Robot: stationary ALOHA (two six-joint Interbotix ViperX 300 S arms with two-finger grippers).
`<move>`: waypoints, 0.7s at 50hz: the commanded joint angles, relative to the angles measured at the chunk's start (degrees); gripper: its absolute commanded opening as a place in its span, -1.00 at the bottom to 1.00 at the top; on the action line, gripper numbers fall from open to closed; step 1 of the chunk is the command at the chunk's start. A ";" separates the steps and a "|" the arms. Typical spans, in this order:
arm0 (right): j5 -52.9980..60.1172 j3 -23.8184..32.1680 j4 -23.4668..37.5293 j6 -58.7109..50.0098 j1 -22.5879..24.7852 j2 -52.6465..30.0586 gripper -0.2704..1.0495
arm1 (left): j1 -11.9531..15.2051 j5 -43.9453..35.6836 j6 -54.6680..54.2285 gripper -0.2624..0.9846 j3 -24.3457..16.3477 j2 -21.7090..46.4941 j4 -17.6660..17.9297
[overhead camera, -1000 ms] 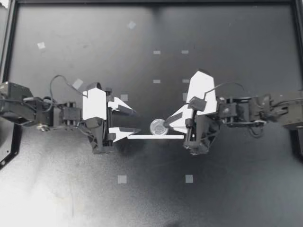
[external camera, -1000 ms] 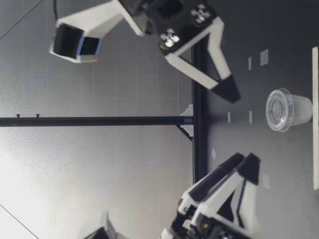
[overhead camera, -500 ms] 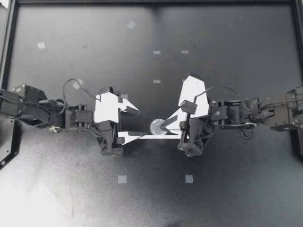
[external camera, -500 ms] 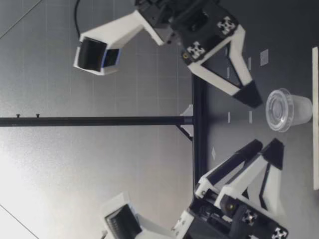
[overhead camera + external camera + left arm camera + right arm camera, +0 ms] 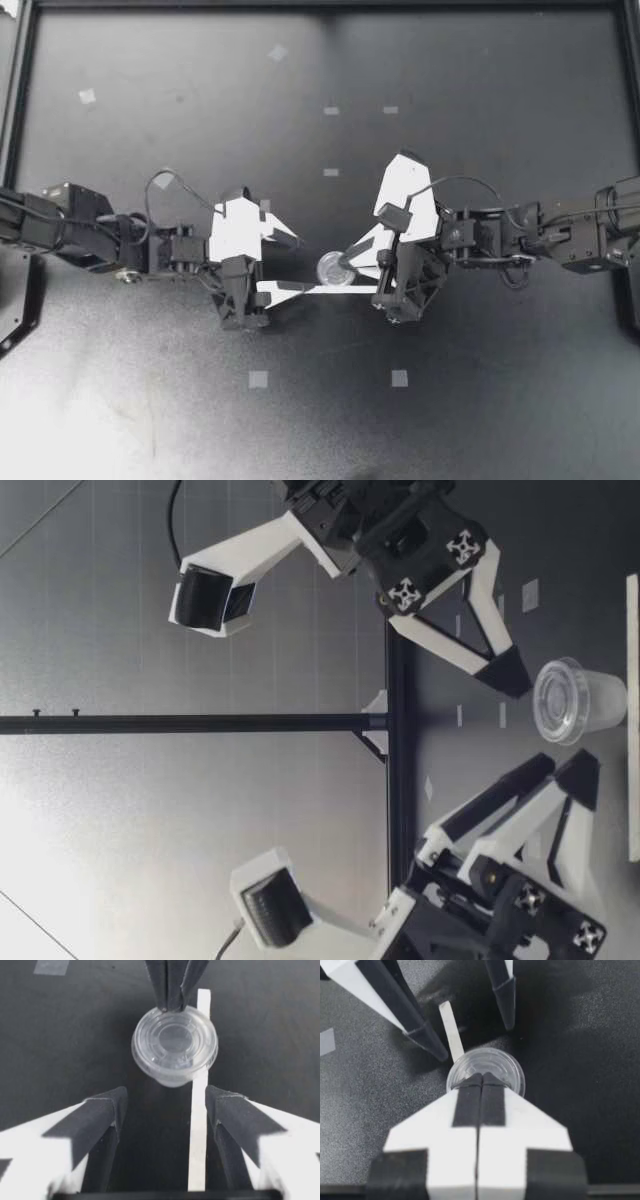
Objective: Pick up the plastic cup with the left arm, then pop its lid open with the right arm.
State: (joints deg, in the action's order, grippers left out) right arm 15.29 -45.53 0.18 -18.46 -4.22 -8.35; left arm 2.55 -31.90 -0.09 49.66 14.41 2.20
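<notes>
My left gripper (image 5: 288,265) is spread wide and empty. The small clear lidded cup (image 5: 333,268) stands on the black table (image 5: 480,400) just ahead of its fingers, beside a thin white strip (image 5: 330,290). My right gripper (image 5: 347,262) is pinched closed on nothing, tips at the cup's far rim. The cup looks light, thin, slick and crushable, so I'd hold it gently across the sidewall under the lid.

Clear lidded cup (image 5: 334,269) — one. White strip (image 5: 335,290) — one. Two grippers: left gripper (image 5: 300,265), right gripper (image 5: 347,263). Seven tape squares (image 5: 258,379) fully visible.
</notes>
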 commanded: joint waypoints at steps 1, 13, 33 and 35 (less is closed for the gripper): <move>0.70 0.88 0.00 0.00 -0.44 0.79 -0.68 | -0.44 -0.18 -0.18 0.44 -1.58 -0.44 -0.26; 1.05 0.70 0.00 0.00 -0.44 0.35 -0.68 | -0.70 -0.18 -0.18 0.44 -2.72 0.97 -0.26; 1.23 0.18 0.00 -0.18 -0.44 -0.09 -0.68 | -0.70 -0.53 -0.18 0.44 -4.13 2.72 -0.26; 1.14 0.00 0.00 -0.26 -0.44 -0.09 -0.68 | -0.70 -0.53 -0.18 0.44 -4.31 2.90 -0.26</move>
State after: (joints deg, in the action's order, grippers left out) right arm 16.00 -45.79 0.18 -18.63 -4.22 -9.23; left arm 1.85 -31.90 -0.35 46.41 18.11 2.02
